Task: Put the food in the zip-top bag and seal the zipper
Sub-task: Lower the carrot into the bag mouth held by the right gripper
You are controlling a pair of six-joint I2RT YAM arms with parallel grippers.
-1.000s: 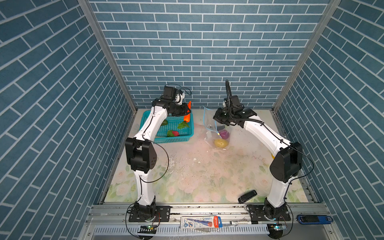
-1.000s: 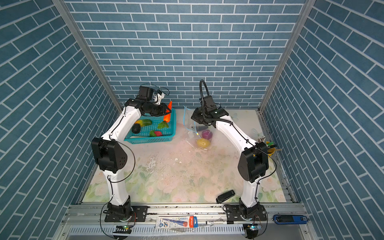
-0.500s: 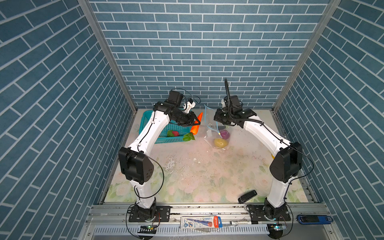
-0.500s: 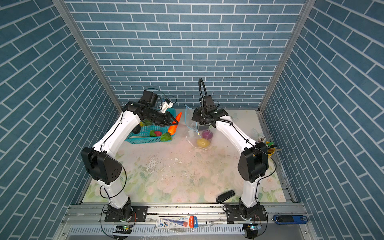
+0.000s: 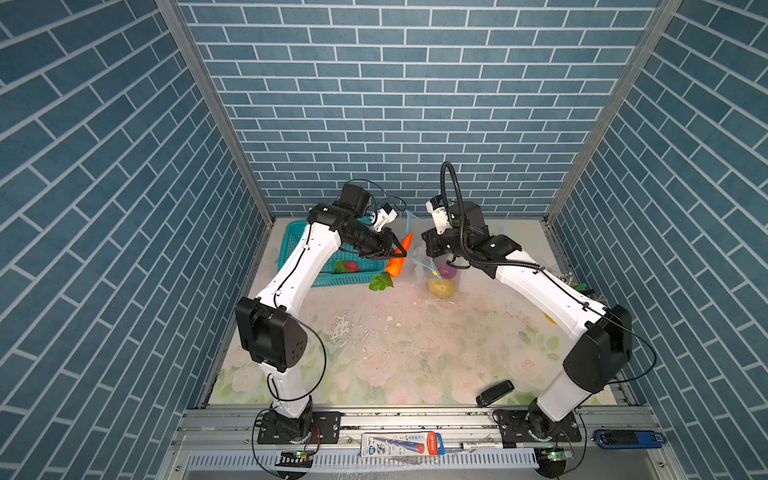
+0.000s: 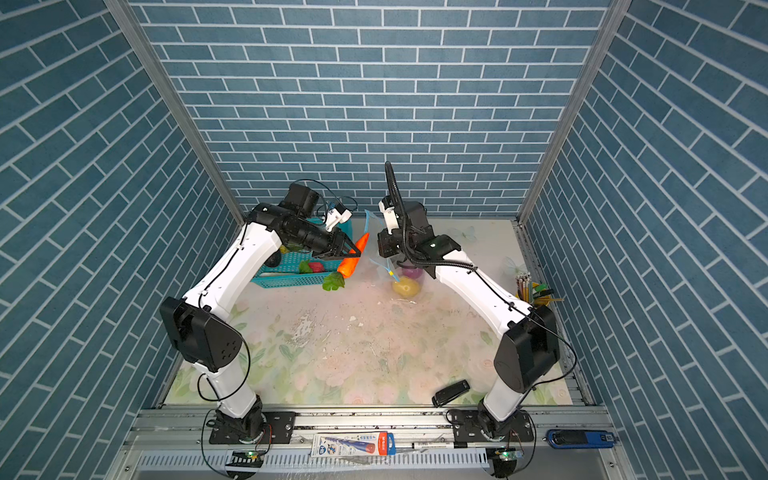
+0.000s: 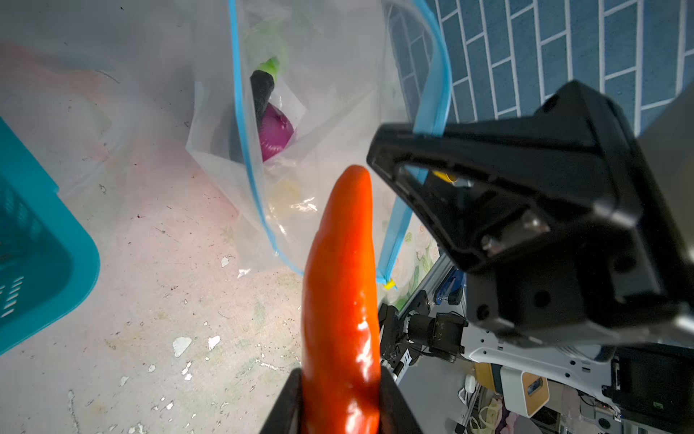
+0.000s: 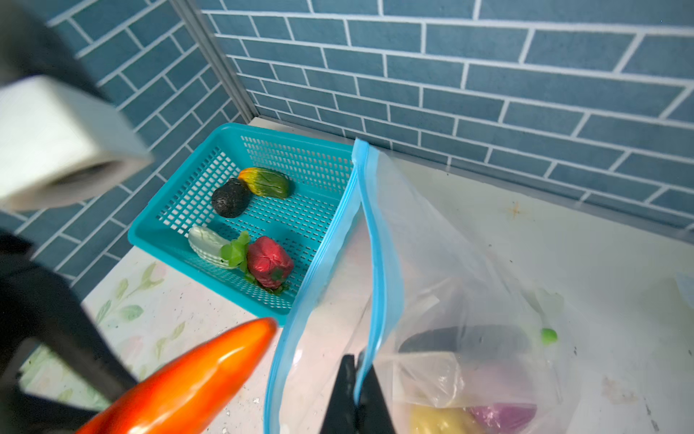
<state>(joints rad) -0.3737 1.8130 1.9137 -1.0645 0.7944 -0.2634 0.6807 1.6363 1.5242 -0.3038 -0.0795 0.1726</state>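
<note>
My left gripper is shut on the orange carrot, held in the air just right of the basket. The carrot's tip points at the mouth of the clear zip-top bag. My right gripper is shut on the light blue zipper and holds one side of the mouth up, so it gapes. A yellow slider hangs at the strip's end. In the bag lie a purple onion, a yellow fruit and a dark eggplant.
The teal mesh basket stands at the back left and holds a red pepper, a dark round fruit and two other toys. A black device lies near the front edge. A pencil holder stands by the right wall.
My left arm has swung right from over the basket, carrying the carrot up to the bag's mouth. The right gripper has kept its hold on the zipper edge.
</note>
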